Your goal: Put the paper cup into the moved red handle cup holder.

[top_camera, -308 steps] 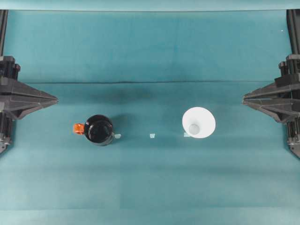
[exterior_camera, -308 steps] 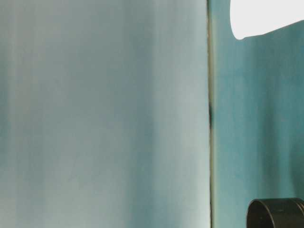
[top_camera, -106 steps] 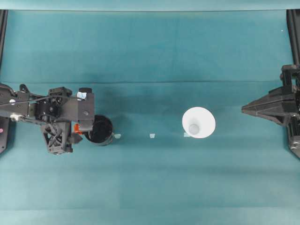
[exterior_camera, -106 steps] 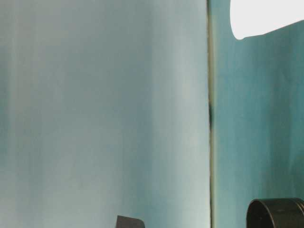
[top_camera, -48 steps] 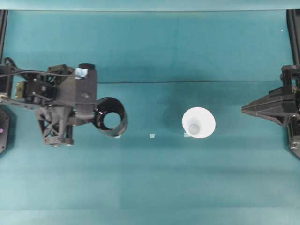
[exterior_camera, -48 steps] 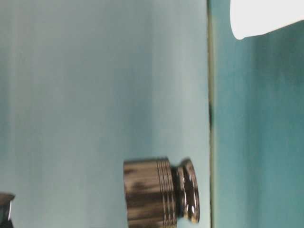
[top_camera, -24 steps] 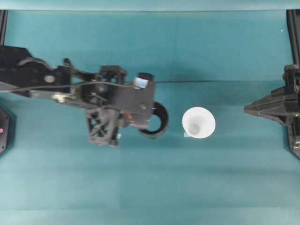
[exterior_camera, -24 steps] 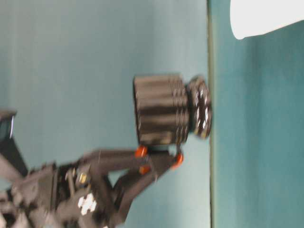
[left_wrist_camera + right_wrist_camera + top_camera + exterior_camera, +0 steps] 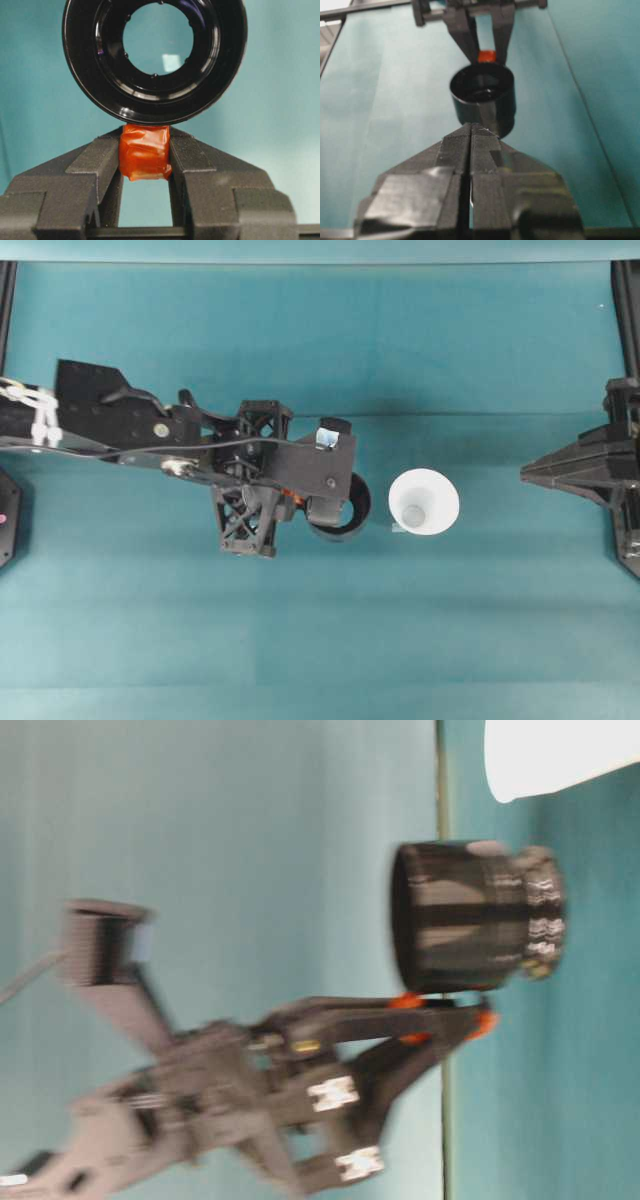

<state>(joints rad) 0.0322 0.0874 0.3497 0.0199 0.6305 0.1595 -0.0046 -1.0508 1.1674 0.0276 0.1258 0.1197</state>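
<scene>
Teal tabletop (image 9: pixel 320 640), left hand (image 9: pixel 145 150) clamped on red handle cup holder (image 9: pixel 345 510), paper cup (image 9: pixel 424 502) just beside, right hand (image 9: pixel 471 131) closed

A teal cloth-covered table (image 9: pixel 320 640) bears the upright white paper cup (image 9: pixel 424 502).

Black lattice-framed arm (image 9: pixel 245 520), white cable ties (image 9: pixel 45 415)

Teal cloth (image 9: pixel 320 640) covering the whole table, one dark fold line (image 9: pixel 450 415) crossing it from side to side, paler blue-green wall (image 9: pixel 200 840) behind, soft even light, black frame rails (image 9: pixel 628 300) at the far corners
</scene>
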